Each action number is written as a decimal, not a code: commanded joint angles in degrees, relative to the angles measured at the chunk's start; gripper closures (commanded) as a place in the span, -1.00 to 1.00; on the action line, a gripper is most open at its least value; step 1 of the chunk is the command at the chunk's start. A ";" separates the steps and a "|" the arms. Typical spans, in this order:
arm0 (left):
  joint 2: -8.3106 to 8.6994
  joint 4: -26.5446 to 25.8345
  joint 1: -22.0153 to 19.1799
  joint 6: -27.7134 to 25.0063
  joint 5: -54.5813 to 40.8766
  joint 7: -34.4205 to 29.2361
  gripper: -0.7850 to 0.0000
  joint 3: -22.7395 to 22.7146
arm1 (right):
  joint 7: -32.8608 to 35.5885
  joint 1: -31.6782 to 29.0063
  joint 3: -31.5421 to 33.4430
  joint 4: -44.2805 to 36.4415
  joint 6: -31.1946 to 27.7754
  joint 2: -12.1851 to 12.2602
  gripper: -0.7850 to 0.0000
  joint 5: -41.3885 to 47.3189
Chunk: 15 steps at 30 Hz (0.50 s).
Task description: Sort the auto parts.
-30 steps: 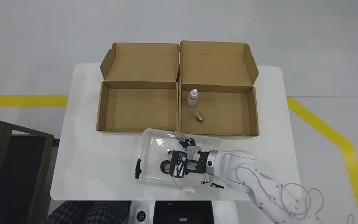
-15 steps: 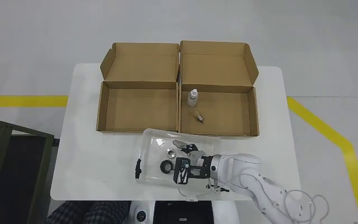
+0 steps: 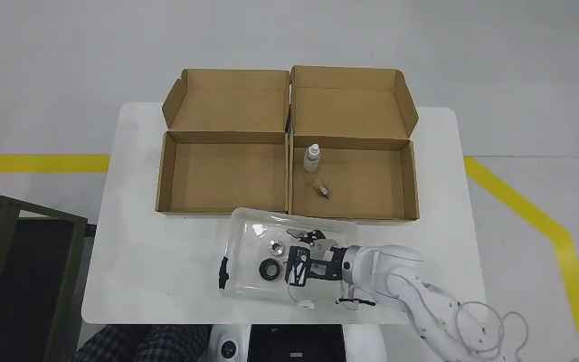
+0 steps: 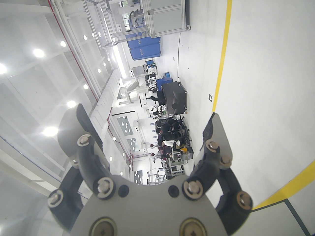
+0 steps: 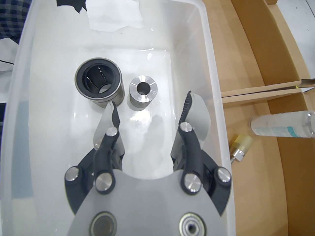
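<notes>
A small steel bushing (image 5: pixel 143 91) and a larger linear bearing (image 5: pixel 98 84) are stood on end in a clear bin (image 5: pixel 211 57), just ahead of the right gripper (image 5: pixel 151 98). Its jaws are held spread and empty, apparently positioned for a grasp. Cardboard boxes (image 3: pixel 224 176) are set beyond it to receive the parts.

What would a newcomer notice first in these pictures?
The open right pincer hangs above the clear plastic bin at the table's near edge, just short of a black-ringed bearing and a small steel bushing standing side by side. Behind the bin, the right cardboard box holds a small bottle and a fitting.
</notes>
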 commanded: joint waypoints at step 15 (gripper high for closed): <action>0.00 0.00 0.00 0.00 0.00 0.00 -1.00 0.00 | 0.95 5.59 -4.63 6.47 1.52 -2.30 -0.14 1.95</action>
